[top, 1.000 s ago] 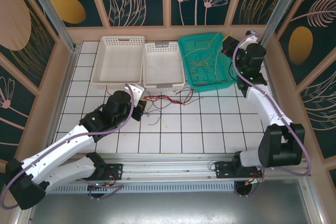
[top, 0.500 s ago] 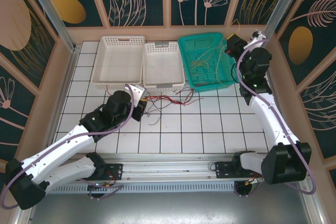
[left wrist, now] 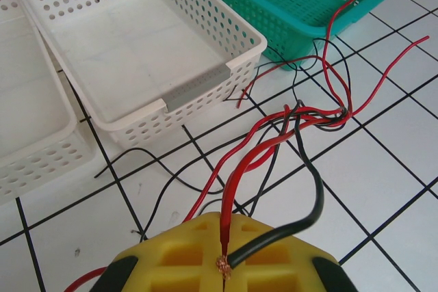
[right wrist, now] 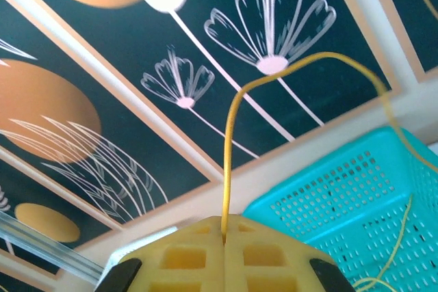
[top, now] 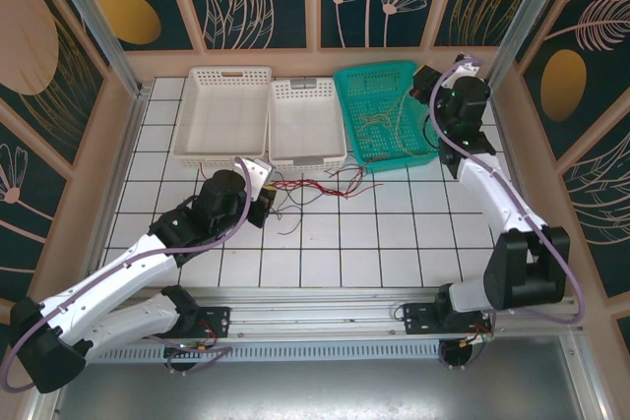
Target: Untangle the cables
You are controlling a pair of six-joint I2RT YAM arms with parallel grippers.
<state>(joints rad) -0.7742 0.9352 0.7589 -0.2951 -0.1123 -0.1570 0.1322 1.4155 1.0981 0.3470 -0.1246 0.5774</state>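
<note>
At the near edge, the mounting rail (top: pixel 325 322) is bolted across the table (top: pixel 394 243), and beyond it a wide band of bare white tiles is left open from side to side. Left of centre, the left gripper (left wrist: pixel 223 254) is held well above the tiles. Its yellow jaws are pressed fully together, and the ends of one red and one black wire are pinched between them.

From that grip the red and black cables (left wrist: pixel 301 117) are led away across the tiles to a small knot. Past the knot, loose ends are spread toward the fronts of the baskets. Thin black strands are trailed to the foot of the middle white basket (left wrist: pixel 198 90).

Along the far side, three baskets are lined up edge to edge: the left white basket (top: pixel 224 74), the middle one, and the teal basket (top: pixel 374 70). A strip of tiles is left free to the left of them, and a wider one to the right. Pale yellow-olive cables (top: pixel 379 120) are heaped loosely inside the teal basket.

Above that basket's far right corner, close to the back wall (right wrist: pixel 205 46), the right gripper (right wrist: pixel 224 234) is raised. Its jaws are closed tight on a yellow cable (right wrist: pixel 233 135), which is arched upward and dropped back into the teal basket.
</note>
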